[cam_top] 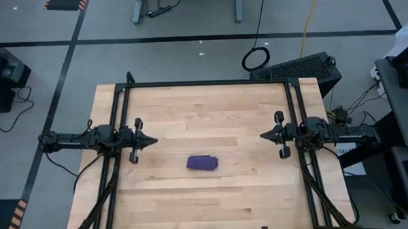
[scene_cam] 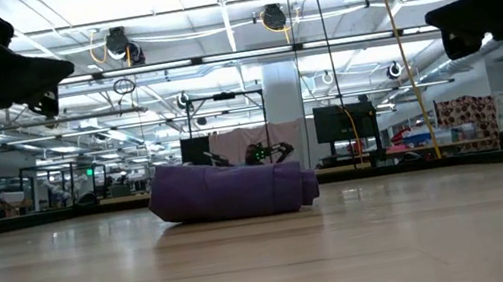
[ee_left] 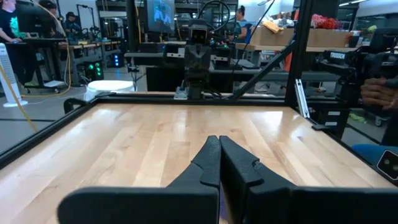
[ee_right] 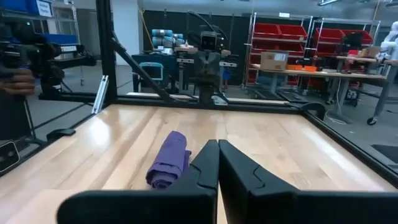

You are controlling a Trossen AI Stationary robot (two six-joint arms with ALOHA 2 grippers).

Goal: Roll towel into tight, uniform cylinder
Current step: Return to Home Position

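The small purple cloth towel, rolled into a short cylinder, lies on the pale wooden table between the two arms, touching neither. The left pincer hangs over the table's left side, clenched on nothing, its fingers pressed together. The right pincer hangs over the right side, likewise clenched and empty, well apart from the towel.

A grey floor crossed by dark tape lines surrounded the wooden desk, and a coiled black cable lay on it. Long ceiling lights ran above a white pillar. Red storage bins filled metal shelving.
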